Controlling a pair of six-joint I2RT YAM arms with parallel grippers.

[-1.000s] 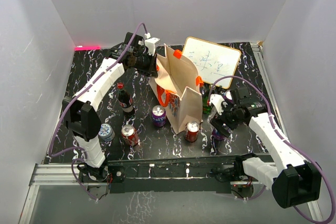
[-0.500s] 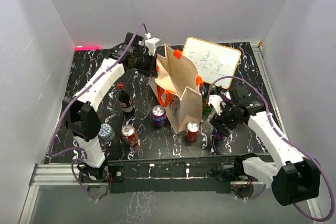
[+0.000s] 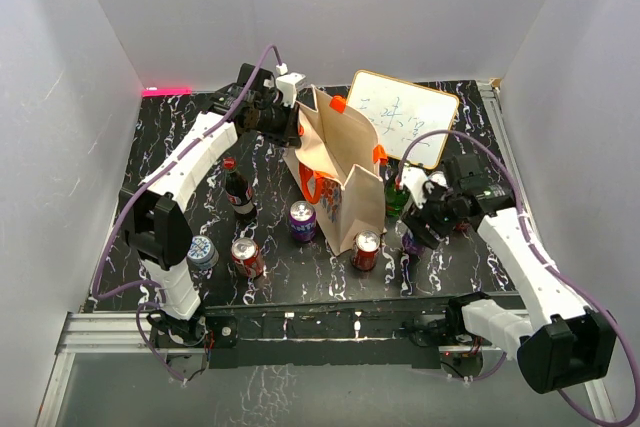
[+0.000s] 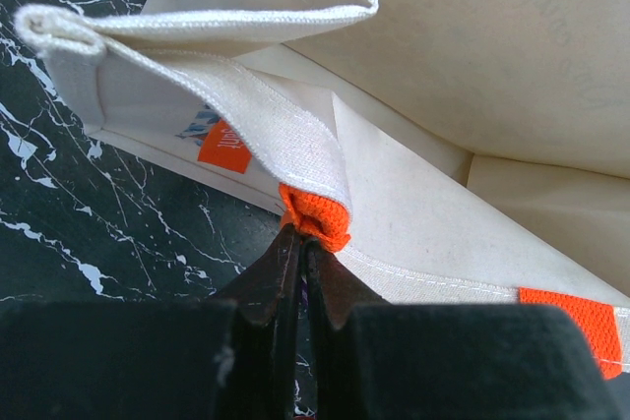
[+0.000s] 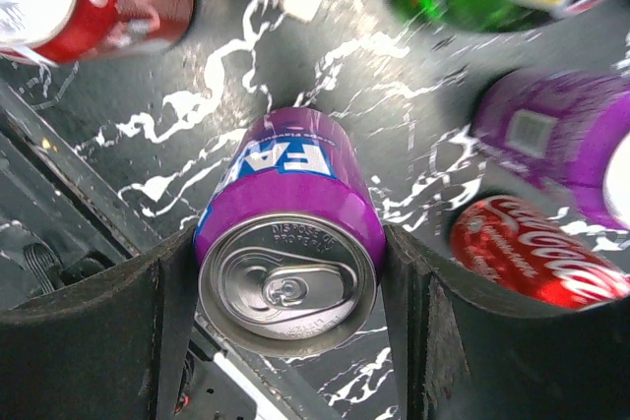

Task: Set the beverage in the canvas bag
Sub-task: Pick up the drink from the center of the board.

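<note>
The canvas bag stands open at mid table, beige with orange handles. My left gripper is shut on the bag's rim at an orange strap end, as the left wrist view shows with its gripper on the strap. My right gripper is right of the bag, shut on a purple Fanta can. In the right wrist view the can sits upright between the gripper fingers, held above the table.
A whiteboard leans behind the bag. A cola bottle, a purple can, two red cans and a blue-white can stand in front. A green bottle, another purple can and a red can are near my right gripper.
My right gripper has risen and moved away from the near edge toward the bag with the purple can in it. The left gripper keeps hold of the bag rim.
</note>
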